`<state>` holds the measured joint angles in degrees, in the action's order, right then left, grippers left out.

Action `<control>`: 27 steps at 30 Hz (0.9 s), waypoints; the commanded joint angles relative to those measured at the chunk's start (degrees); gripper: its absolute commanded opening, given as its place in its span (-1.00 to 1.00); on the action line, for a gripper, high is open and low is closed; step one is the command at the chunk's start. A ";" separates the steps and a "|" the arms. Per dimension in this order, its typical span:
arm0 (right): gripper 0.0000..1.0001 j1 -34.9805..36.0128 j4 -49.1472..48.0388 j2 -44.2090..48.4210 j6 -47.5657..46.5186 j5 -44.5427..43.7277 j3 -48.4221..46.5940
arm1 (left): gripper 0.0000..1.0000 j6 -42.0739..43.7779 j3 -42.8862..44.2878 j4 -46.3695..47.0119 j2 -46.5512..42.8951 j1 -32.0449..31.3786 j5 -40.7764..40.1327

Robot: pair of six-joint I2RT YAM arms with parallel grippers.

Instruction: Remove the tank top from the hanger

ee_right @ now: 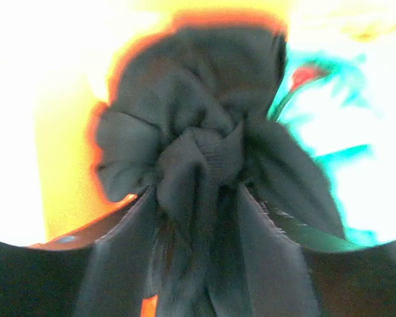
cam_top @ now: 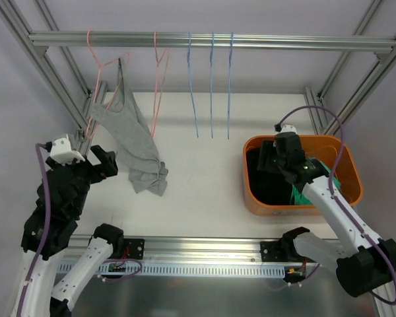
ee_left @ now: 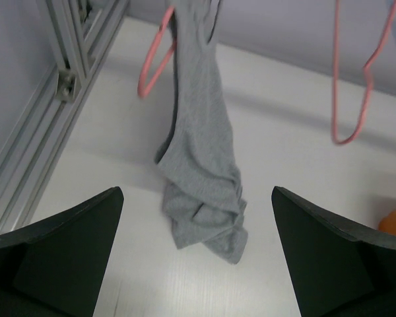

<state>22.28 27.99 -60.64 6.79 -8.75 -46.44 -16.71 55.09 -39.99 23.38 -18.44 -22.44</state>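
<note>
The 2 fingers of our left gripper [ee_left: 197, 195] stand spread and empty; straight ahead the grey tank top [ee_left: 201, 165] hangs on its pink hanger [ee_left: 155, 66]. Whether our right gripper [cam_top: 270, 157] grasps the dark garment [ee_right: 191, 132] over the orange bin [cam_top: 277, 205], we cannot tell. Next, we judge, left must reach forward and pinch fabric.

Cannot tell jaw stance of right gripper [cam_top: 270, 157]: buried in blurred dark cloth [ee_right: 198, 172], surroundings washed out white. Loses tops of tank top [ee_left: 201, 165] and pink hanger [ee_left: 142, 84] at left wrist view's upper edge.
</note>
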 commanded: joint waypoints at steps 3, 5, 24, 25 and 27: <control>0.49 -0.05 10.15 5.88 -4.58 -7.06 -13.23 | 0.97 0.28 17.48 -0.35 12.37 -0.28 2.92; 0.88 -0.05 13.21 7.02 -5.82 -7.24 -16.57 | 0.97 0.80 24.40 -1.49 18.62 -0.28 3.01; 0.99 -0.05 17.36 29.53 -13.20 20.61 -19.13 | 0.97 11.00 65.24 -10.99 64.69 20.28 29.64; 0.99 -0.05 17.45 29.96 -13.55 20.88 -18.87 | 0.88 11.34 65.06 -10.90 65.13 20.37 30.51; 0.99 -0.05 17.36 30.23 -13.64 20.97 -18.17 | 0.75 12.40 65.23 -10.81 65.65 20.37 31.57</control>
<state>22.22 45.43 -30.63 -4.93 6.31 -65.04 -7.29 118.19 -50.24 90.15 1.61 1.93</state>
